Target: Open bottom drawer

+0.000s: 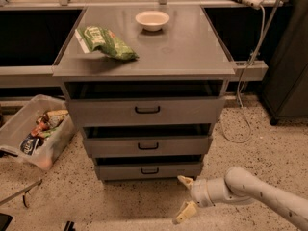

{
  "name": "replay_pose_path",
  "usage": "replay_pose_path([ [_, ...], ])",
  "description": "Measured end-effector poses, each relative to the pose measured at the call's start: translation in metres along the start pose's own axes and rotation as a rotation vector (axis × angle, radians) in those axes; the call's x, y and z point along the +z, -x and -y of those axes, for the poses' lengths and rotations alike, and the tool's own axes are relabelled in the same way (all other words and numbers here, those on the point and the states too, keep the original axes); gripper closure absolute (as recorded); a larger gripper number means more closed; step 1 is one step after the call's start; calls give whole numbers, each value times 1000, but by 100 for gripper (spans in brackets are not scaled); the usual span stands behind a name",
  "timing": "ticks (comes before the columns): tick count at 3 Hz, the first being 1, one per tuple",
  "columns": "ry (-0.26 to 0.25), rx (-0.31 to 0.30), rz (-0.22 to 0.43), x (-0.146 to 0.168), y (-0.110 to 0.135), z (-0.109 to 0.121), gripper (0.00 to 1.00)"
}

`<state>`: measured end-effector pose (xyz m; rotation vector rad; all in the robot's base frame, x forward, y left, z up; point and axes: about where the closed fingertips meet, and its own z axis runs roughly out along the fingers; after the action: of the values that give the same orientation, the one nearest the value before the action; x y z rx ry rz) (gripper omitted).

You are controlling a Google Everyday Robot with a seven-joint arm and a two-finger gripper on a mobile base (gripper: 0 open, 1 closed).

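Observation:
The bottom drawer [149, 170] is the lowest and narrowest of three grey drawer fronts, with a small black loop handle [149, 170] at its centre. It stands slightly out, with a dark gap above its front. My gripper [183, 199] is low at the lower right, in front of and below the drawer's right end. Its two pale fingers are spread apart, one [185, 180] near the drawer's bottom right corner, the other [185, 212] lower over the floor. It holds nothing. The white arm [260, 196] comes in from the right.
A green bag [103, 42] and a white bowl [152, 19] lie on the cabinet top [183, 52]. A clear bin of packets [33, 131] sits on the floor to the left. A cable [243, 105] hangs at the right. A dark cabinet [288, 61] stands at far right.

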<state>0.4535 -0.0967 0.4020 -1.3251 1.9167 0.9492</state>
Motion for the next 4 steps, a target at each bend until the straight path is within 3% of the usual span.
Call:
replay_pose_path([
  [1, 0, 0, 0, 0, 0, 0, 0],
  [2, 21, 10, -15, 28, -20, -1, 0],
  [3, 12, 5, -43, 75, -51, 23, 0],
  [4, -73, 22, -62, 108, -67, 49, 0],
])
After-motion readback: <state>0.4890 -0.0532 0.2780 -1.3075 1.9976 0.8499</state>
